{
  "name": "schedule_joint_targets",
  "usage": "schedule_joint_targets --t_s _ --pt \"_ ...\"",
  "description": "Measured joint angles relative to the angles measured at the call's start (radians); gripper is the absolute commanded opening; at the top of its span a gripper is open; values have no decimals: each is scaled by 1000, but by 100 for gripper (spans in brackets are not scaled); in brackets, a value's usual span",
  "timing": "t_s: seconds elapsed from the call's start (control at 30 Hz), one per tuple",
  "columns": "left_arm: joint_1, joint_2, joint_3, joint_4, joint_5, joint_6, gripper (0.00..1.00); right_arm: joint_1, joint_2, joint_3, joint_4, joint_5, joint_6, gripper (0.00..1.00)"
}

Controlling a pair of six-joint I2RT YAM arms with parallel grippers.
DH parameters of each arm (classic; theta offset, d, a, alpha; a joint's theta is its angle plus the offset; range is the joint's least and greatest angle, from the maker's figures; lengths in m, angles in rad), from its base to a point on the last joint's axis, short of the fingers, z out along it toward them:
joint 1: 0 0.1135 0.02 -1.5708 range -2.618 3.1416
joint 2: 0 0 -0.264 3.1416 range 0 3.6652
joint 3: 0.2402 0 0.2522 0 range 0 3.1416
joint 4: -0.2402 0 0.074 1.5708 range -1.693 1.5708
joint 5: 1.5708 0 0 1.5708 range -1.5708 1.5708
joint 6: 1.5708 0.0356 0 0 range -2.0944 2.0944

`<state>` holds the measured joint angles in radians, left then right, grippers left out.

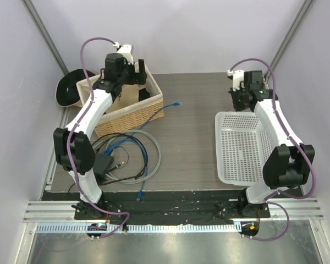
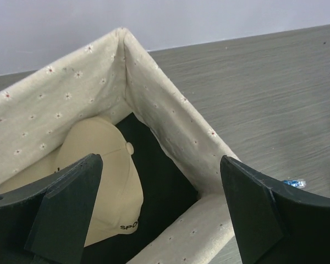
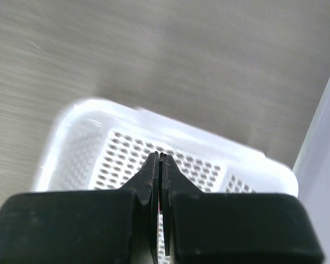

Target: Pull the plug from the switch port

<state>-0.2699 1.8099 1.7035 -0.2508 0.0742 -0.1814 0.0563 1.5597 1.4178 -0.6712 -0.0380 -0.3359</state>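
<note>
Grey wood-grain table [image 1: 192, 126] fills the scene, seen from above, with two white robot arms mounted at its near edge; on the right lies a white perforated plastic basket [image 1: 239, 148]; at the far left stands a wicker basket [image 1: 133, 113] lined with flowered cloth; the left gripper [image 2: 159, 162] hangs over that basket's corner, its claw spread wide and holding nothing; the right gripper [image 3: 159, 157] hovers above the white basket's far rim, claw pressed fully closed and empty; the black switch box [image 1: 103, 164] lies flat at the near left, partly hidden by the left arm, well apart from both claws; a loose coil of grey, blue and black cables [image 1: 148, 148] meets its right edge, the socket too small to make out; a beige cap [image 2: 107, 176] sits inside the wicker basket.
</note>
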Motion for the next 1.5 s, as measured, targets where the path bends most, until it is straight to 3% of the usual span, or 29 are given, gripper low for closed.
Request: schedule_joint_targets --t_s 0.2,0.37,0.6,0.93,1.17,1.3,1.4,1.43,1.5 --pt "0 16 0 -10 6 -23 91 -65 98 -77 -27 64 -71 1" --pt "0 16 0 -13 5 -21 91 -68 250 -26 -3 108 -114 1" --pt "2 3 -22 -10 -21 7 91 -80 508 303 80 183 -169 1" --pt "13 -14 -33 -16 -33 30 91 -122 833 640 371 348 -363 1" --pt "36 -59 -33 -31 -83 94 91 -83 858 859 371 275 -179 1" --pt "71 -105 -39 -84 -93 127 77 66 776 866 348 193 -62 1" --pt "132 -146 -50 -143 -86 141 46 189 740 855 319 90 4 1" --pt "168 -166 -61 -161 -84 140 21 231 727 837 311 51 24 1" --pt "281 -206 -80 -199 -85 129 1 301 710 796 283 -11 56 1"
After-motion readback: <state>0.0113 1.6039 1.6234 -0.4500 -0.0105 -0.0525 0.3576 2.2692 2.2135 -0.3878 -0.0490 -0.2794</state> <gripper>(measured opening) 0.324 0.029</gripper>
